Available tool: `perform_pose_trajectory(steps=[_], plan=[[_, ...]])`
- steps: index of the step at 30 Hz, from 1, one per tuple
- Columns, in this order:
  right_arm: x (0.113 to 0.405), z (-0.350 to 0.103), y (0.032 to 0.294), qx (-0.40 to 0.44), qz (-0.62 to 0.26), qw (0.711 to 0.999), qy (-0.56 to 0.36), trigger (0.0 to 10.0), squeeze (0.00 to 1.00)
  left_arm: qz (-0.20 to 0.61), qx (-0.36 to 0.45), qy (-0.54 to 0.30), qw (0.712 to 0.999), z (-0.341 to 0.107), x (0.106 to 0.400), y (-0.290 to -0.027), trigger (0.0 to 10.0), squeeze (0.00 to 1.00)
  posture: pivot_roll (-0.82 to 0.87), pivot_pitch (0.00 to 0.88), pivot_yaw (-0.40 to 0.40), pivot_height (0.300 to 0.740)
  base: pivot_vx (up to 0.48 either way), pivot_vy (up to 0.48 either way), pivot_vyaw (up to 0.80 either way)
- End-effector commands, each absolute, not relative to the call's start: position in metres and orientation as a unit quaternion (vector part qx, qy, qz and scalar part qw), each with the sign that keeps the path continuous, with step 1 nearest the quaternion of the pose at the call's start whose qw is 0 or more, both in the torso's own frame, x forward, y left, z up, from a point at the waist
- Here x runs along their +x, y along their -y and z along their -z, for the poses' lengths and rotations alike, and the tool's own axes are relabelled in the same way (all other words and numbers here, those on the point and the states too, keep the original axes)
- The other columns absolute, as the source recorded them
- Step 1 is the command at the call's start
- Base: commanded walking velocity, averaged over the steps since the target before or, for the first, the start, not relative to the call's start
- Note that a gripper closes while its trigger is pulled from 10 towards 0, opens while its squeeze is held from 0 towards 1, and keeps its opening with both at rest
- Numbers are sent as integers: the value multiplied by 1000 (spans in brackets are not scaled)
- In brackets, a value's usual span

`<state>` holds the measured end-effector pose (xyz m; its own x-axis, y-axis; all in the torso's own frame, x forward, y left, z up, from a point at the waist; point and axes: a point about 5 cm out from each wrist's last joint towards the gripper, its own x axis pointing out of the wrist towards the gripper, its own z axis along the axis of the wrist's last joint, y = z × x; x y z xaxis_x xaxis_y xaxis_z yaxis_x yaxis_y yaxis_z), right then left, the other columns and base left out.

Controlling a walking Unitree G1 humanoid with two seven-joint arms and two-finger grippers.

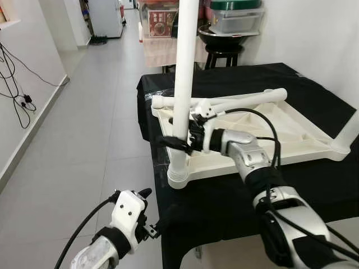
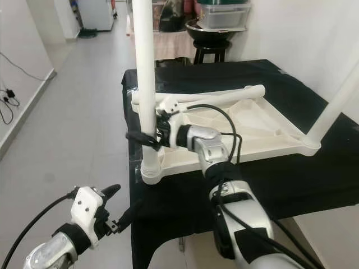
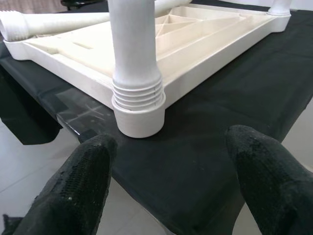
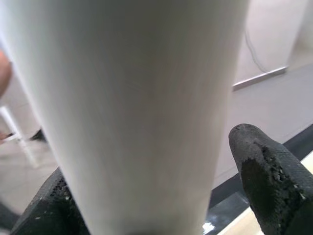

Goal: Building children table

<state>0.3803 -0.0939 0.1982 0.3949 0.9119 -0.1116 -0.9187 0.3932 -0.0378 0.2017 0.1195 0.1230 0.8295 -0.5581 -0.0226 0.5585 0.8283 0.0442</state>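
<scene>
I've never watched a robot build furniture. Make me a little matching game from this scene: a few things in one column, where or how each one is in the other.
1. upright leg
2. loose leg
3. left gripper
4. stool

a. lying across the upturned tabletop
b. beyond the black table
c. held by the right gripper
d. open, low beside the black table

Pairs: 1-c, 2-a, 3-d, 4-b

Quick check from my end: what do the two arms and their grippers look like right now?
Both arms are silver metal with black bands near the wrists. The left gripper sits on a white wrist block with small screw holes; a black cable loops back from it. The right gripper has a black body behind a silver wrist, with black cables arching over the forearm. Its fingers are black with a rough, grainy surface.
</scene>
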Motion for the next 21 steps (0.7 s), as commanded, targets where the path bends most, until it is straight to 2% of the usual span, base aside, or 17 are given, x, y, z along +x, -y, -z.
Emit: perform_pose_trajectory(steps=[1,2,4,5,13,14,15,18,19,21], plan=[[383,-204,97,-62,-553,830,-34,10000,0,287,25,1,958,-124,199,-120,10000,0,83,0,-16,740,0,0,0],[383,-204,99,-60,-553,830,-38,2980,0,286,21,3,958,-124,199,-120,10000,0,82,0,-15,740,0,0,0],[384,-204,99,-58,-553,830,-40,2980,0,285,18,4,958,-124,199,-120,10000,0,81,0,-15,740,0,0,0],[384,-203,102,-52,-552,831,-45,0,0,288,12,7,958,-124,199,-120,10000,0,76,0,-14,740,0,0,0],[384,-194,110,-46,-528,847,-48,0,0,299,3,11,954,-124,201,-118,10000,0,46,0,6,740,0,0,0],[386,-191,111,-46,-498,864,-48,0,0,299,3,11,954,-124,201,-118,10000,0,38,0,10,740,0,0,0],[386,-191,111,-46,-498,864,-48,0,0,299,3,11,954,-124,201,-118,10000,0,38,0,10,740,0,0,0],[388,-171,112,-19,-325,944,-52,0,0,301,3,11,954,-125,202,-118,10000,0,35,0,4,740,0,0,0],[388,-171,112,-19,-325,944,-52,0,0,301,3,11,954,-125,202,-118,10000,0,35,0,4,740,0,0,0],[368,-142,104,-4,-198,976,-86,0,0,300,2,11,954,-126,204,-119,10000,0,30,1,16,740,0,0,0]])
